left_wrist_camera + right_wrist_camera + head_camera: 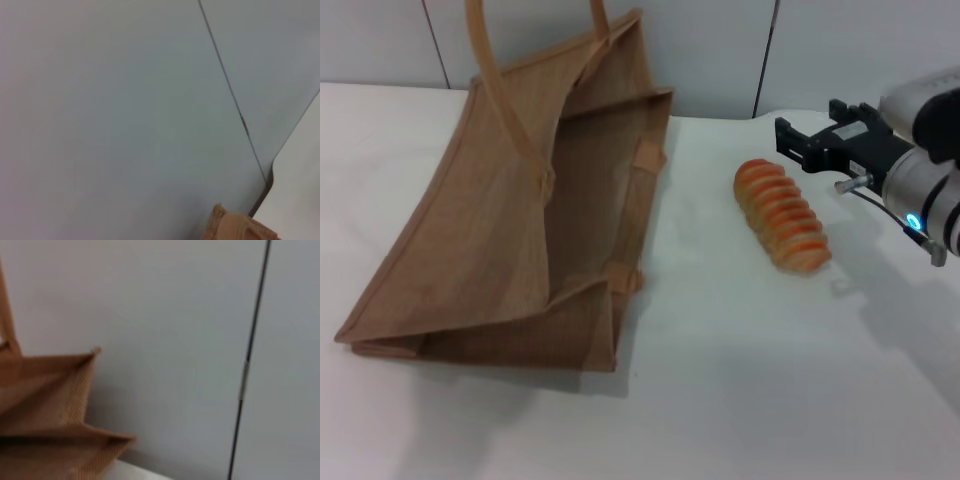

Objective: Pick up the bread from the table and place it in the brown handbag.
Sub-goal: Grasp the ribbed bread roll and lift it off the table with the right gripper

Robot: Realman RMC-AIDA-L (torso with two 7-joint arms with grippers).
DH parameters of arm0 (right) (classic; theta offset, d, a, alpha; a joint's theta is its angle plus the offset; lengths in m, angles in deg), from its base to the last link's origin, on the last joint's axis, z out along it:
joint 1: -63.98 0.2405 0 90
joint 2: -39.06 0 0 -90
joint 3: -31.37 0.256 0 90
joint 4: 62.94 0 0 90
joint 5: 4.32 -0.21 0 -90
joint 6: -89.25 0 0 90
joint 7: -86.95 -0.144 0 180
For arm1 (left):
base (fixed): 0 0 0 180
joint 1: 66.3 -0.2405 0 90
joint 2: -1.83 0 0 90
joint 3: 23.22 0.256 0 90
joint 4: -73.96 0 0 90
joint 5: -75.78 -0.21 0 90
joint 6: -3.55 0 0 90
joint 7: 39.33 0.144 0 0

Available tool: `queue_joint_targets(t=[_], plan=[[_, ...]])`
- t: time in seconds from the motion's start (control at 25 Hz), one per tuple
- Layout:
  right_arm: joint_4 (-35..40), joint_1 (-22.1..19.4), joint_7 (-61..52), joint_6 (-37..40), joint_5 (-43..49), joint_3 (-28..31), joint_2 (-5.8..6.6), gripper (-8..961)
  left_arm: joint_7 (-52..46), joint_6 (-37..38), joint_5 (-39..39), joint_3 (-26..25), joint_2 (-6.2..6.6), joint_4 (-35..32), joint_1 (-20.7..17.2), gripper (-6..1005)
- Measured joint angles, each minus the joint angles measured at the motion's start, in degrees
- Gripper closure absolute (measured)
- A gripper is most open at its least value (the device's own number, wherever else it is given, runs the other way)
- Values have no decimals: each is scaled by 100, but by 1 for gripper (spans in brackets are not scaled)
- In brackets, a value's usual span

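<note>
The bread [783,216], a ridged orange loaf, lies on the white table [770,390] to the right of the brown handbag [510,230]. The handbag stands tilted with its mouth open toward the loaf, and its handles rise at the back. My right gripper [812,135] is open and empty, hovering just behind and to the right of the loaf's far end without touching it. The right wrist view shows the handbag's top corner [45,410] against the wall. The left gripper is out of view; the left wrist view shows only a bit of tan handbag fabric [235,227].
A grey panelled wall [720,50] runs close behind the table's far edge. White tabletop stretches in front of the loaf and the handbag.
</note>
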Motion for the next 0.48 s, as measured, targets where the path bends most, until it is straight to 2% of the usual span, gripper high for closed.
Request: queue_joint_targets(t=[0.24,0.48], plan=[[201,138,395,-1083,-1043,-93,57,208,7,-34,0,-3,-7,-32,64,874],[218,294,2280,-1726,-2944,238,46,210,8,-50,0,-8,1,-32,75,874]])
